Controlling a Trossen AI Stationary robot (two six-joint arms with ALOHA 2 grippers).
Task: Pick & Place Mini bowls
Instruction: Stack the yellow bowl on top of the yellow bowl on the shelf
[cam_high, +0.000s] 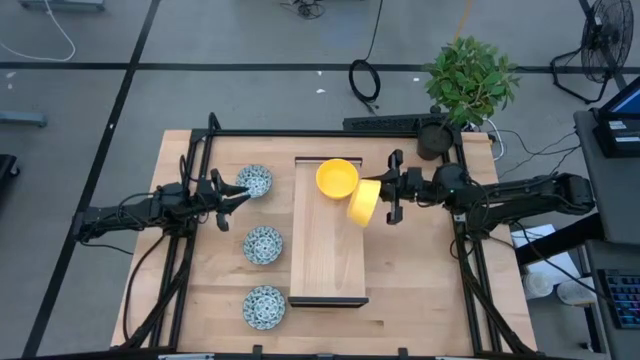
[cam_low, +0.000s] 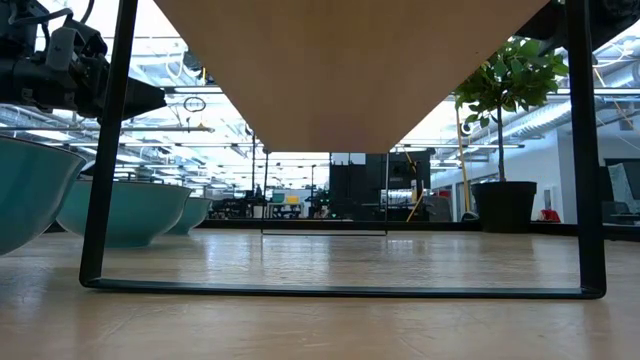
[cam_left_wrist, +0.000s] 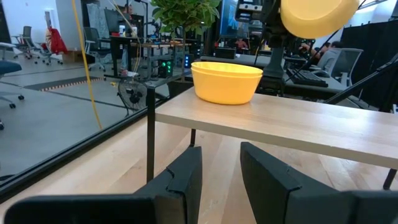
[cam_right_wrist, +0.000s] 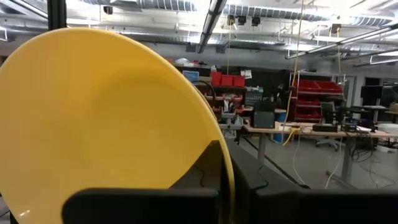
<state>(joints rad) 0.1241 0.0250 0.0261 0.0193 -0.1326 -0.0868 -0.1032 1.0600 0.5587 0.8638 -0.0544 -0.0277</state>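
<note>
One yellow bowl (cam_high: 364, 202) hangs tilted in the right gripper (cam_high: 384, 189) above the tray (cam_high: 325, 262).

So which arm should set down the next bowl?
Right, probably: the right gripper already holds a yellow bowl tilted above the tray. The left gripper is empty, beside a patterned bowl.
</note>
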